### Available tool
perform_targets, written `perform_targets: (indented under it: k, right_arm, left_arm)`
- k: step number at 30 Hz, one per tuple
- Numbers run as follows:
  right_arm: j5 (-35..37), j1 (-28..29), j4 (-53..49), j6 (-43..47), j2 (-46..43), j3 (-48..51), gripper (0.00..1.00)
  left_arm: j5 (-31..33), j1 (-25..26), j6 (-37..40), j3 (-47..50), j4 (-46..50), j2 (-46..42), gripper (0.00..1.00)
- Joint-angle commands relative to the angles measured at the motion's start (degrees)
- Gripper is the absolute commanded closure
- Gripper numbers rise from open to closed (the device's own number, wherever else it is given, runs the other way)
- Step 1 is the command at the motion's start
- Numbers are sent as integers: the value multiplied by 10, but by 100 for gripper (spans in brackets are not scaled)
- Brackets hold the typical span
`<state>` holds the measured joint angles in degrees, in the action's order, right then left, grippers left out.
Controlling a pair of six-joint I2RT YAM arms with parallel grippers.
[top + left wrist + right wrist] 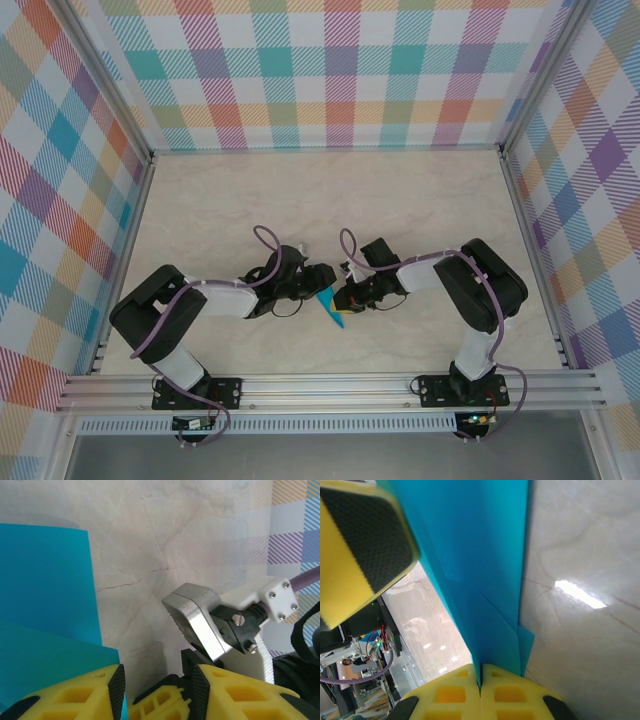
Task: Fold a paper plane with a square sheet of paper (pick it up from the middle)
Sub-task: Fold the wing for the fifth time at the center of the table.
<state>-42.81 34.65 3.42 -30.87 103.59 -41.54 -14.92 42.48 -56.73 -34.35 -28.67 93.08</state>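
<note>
Right claw [481, 682] of mine is pressed fully together on the low edge of the part-folded paper plane [480, 555]. In its wrist view the teal layers rise from that pinch at 6 o'clock up to 12, with the table [580, 540] showing at 3 o'clock. My left claw [157, 692] stands partly open with nothing I can see between its jaws; the paper [45, 605] lies at 9 o'clock of it, outside the left finger. One of its fingers [365, 545] sits at 10 o'clock in the right wrist view, just beside the sheet. I cannot tell whether it is touching.

From above, the two claws meet mid-table. The plane [329, 308] hangs between them, its tip pointing to about 5 o'clock.

My worry is the grip: one narrow pinch on thin, layered paper could let it pivot or let the layers slide apart. If my left claw closes off the crease line, I expect a crooked fold or a crumple. The claws are close enough that a careless approach could knock them together, and opposing pulls might tear the paper.
</note>
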Motion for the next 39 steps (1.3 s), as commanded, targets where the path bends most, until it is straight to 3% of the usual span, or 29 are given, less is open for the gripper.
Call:
perform_targets:
  k: [1, 6, 13, 26, 39]
  right_arm:
    - [88, -7, -57, 2, 38, 8, 95]
    - [90, -7, -57, -1, 39, 9, 95]
    - [90, -7, -59, -3, 36, 6, 95]
    - [93, -7, -64, -4, 43, 6, 95]
    - [87, -7, -60, -10, 33, 6, 93]
  left_arm:
    - [9, 5, 14, -5, -15, 3, 56]
    - [8, 5, 24, 2, -10, -36, 51]
    - [25, 6, 41, 29, 27, -93, 53]
    - [-3, 5, 35, 11, -22, -26, 55]
    - [16, 5, 41, 10, -6, 29, 56]
